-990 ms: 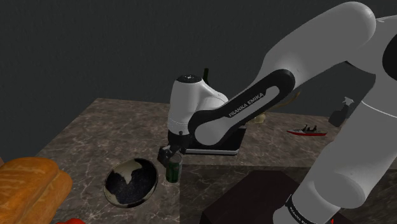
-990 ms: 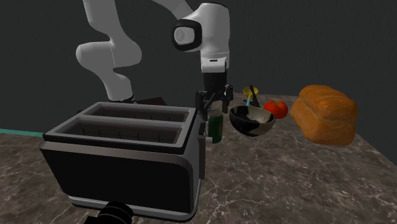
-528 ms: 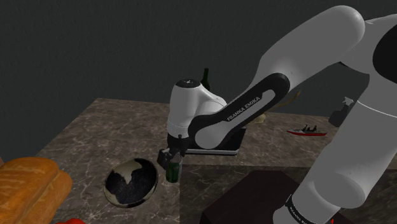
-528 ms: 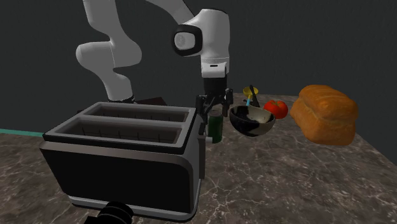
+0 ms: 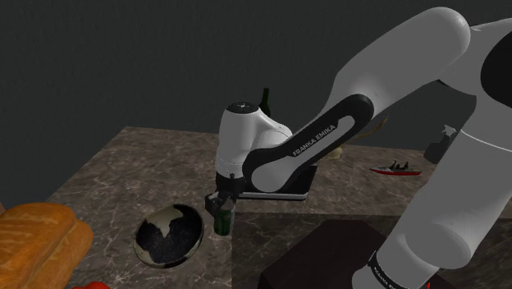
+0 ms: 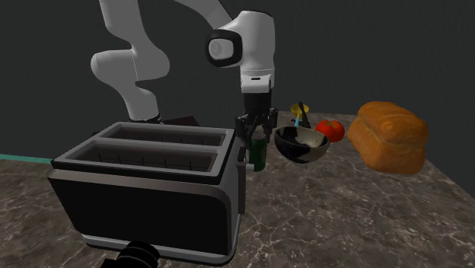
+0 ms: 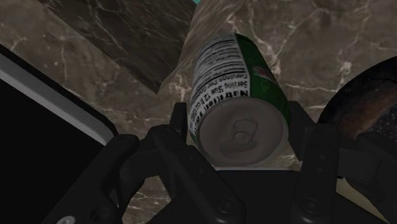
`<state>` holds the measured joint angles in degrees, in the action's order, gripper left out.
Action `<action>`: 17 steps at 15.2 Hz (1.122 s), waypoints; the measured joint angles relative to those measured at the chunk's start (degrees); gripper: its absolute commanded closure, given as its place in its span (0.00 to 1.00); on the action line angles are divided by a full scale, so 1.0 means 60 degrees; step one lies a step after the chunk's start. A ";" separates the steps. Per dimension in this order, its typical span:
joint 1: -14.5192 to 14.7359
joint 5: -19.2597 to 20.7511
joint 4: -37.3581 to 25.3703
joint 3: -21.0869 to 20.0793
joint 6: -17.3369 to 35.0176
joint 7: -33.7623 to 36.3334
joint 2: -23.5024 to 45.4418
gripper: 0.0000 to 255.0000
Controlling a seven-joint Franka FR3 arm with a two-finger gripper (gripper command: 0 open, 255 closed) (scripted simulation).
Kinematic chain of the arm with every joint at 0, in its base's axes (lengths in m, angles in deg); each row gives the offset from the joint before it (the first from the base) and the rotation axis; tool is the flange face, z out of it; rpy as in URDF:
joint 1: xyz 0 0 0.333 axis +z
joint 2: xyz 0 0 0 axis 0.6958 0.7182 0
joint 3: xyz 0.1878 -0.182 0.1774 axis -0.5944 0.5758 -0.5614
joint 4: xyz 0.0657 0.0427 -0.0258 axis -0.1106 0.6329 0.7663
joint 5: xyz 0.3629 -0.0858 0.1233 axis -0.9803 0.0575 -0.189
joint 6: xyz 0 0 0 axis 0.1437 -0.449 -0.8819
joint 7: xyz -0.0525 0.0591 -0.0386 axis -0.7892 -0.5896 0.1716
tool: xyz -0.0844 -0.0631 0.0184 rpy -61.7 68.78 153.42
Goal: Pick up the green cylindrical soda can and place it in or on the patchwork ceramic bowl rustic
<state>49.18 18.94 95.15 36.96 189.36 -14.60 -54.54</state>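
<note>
a dark marbled stone surface (image 5: 131, 164) runs under a plain dark grey backdrop. the soda can (image 7: 238, 108) is a green cylinder with a silver top, its pull tab flat on the lid, and a white panel of black nutrition print down one side. it stands upright between the toaster (image 6: 152, 190) and the bowl (image 6: 301, 146), just beside the bowl's rim on the shoulder view's right (image 5: 221, 220). the black end effector (image 6: 257, 131) comes straight down on it, and in the wrist view a finger (image 7: 181, 127) presses each side of the can just below the lid, so it is clamped on the can. whether the can's base touches the surface i cannot tell. the bowl (image 5: 168, 236) is round and tipped, its inside showing black speckled glaze with cream patches. behind it, farther off in the second exterior view, a small yellow cup (image 6: 301, 114) holds thin sticks, one of them blue. the toaster has two long dark slots in its top. a red tomato (image 6: 330, 129) lies right of the bowl in that view, and a brown loaf of bread (image 6: 388, 137) farther right.
</note>
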 measured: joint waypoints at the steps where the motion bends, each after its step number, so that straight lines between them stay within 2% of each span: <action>1: 0.0000 0.0000 0.0000 0.0000 0.0000 0.0000 0.0000 1.00; 6: -0.0005 -0.0144 -0.0031 -0.0006 -0.0149 -0.0118 -0.0144 1.00; 17: 0.0063 -0.1108 -0.0501 0.0068 -0.1579 -0.0874 -0.1288 1.00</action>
<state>49.56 12.29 92.14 37.37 179.89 -19.84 -62.26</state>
